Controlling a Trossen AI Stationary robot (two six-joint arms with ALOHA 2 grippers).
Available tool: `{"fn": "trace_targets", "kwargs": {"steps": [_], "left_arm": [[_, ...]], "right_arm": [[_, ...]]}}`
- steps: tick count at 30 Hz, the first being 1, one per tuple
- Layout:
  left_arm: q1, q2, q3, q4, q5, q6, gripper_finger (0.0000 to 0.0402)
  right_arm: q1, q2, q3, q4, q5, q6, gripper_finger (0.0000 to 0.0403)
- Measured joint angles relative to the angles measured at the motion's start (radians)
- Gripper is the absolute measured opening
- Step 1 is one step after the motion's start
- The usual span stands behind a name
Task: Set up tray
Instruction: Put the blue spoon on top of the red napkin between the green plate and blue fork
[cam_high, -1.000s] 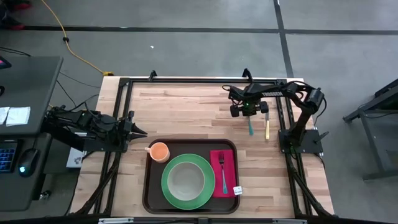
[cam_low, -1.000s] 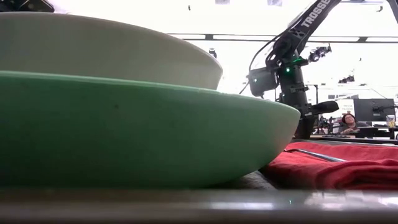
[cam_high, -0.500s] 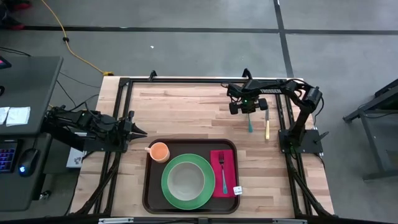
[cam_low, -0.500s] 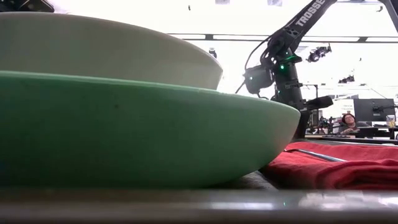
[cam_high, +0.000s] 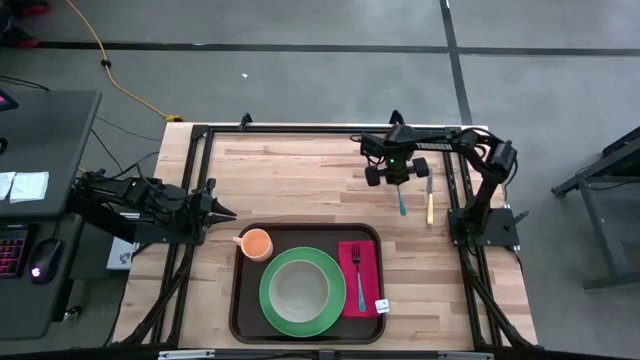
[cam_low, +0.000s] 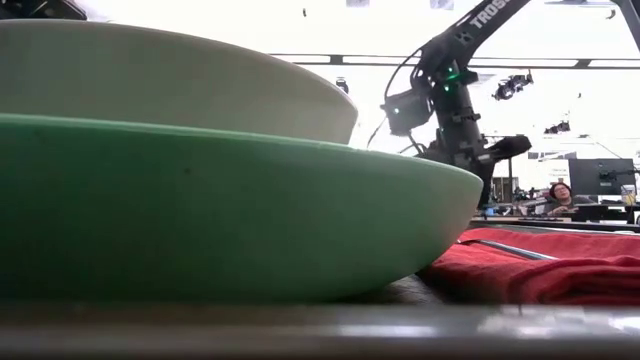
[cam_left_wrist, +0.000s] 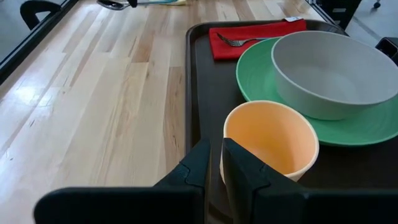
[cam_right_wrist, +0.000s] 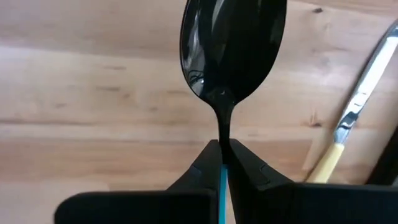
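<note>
The dark brown tray (cam_high: 240, 300) lies at the table's near middle. It bears a green plate (cam_high: 268, 300) with a grey bowl (cam_high: 297, 290), an orange cup (cam_high: 256, 243) and a red napkin (cam_high: 370, 262) with a fork (cam_high: 357, 275). Over the far right of the table my right gripper (cam_high: 397, 178) points down, shut on a spoon (cam_high: 402, 203) with a teal handle. At the table's left edge my left gripper (cam_left_wrist: 215, 152) waits behind the cup (cam_left_wrist: 270, 137), fingers nearly together, holding nothing. My right gripper pinches the spoon between its two fingers where the dark neck meets the teal handle (cam_right_wrist: 222, 163). The fingers come from above, pointing down, and lie across the spoon. The spoon's bowl (cam_right_wrist: 233, 43) juts out past the fingers, and the spoon (cam_low: 505, 148) is lifted clear of the table.
A knife (cam_high: 430, 203) with a yellow handle lies on the wood just right of the spoon, also seen in the right wrist view as the knife (cam_right_wrist: 348, 124). Bare wood spans the far and left parts of the table (cam_high: 290, 180). A person (cam_low: 560, 192) sits in the room beyond.
My right gripper has risen, staying shut, and drifted slightly toward the table's left edge. The spoon has gone up with it, off the table.
</note>
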Motion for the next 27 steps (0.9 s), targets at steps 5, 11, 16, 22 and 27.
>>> {"fn": "trace_targets", "kwargs": {"steps": [5, 11, 16, 22, 27], "left_arm": [[0.0, 0.0, 0.0, -0.003, 0.0, 0.0, 0.0074], [0.0, 0.0, 0.0, -0.006, 0.0, 0.0, 0.0074], [0.0, 0.0, 0.0, -0.006, 0.0, 0.0, 0.0074], [0.0, 0.0, 0.0, -0.006, 0.0, 0.0, 0.0074], [0.0, 0.0, 0.0, -0.006, 0.0, 0.0, 0.0074]], "right_arm": [[0.049, -0.002, 0.058, -0.078, -0.008, 0.033, 0.0], [0.118, -0.002, 0.134, -0.125, -0.036, 0.079, 0.0], [0.182, -0.002, 0.181, -0.143, -0.05, 0.14, 0.0], [0.274, -0.003, 0.198, -0.15, -0.098, 0.227, 0.0], [0.355, -0.003, 0.199, -0.166, -0.141, 0.317, 0.0]]}}
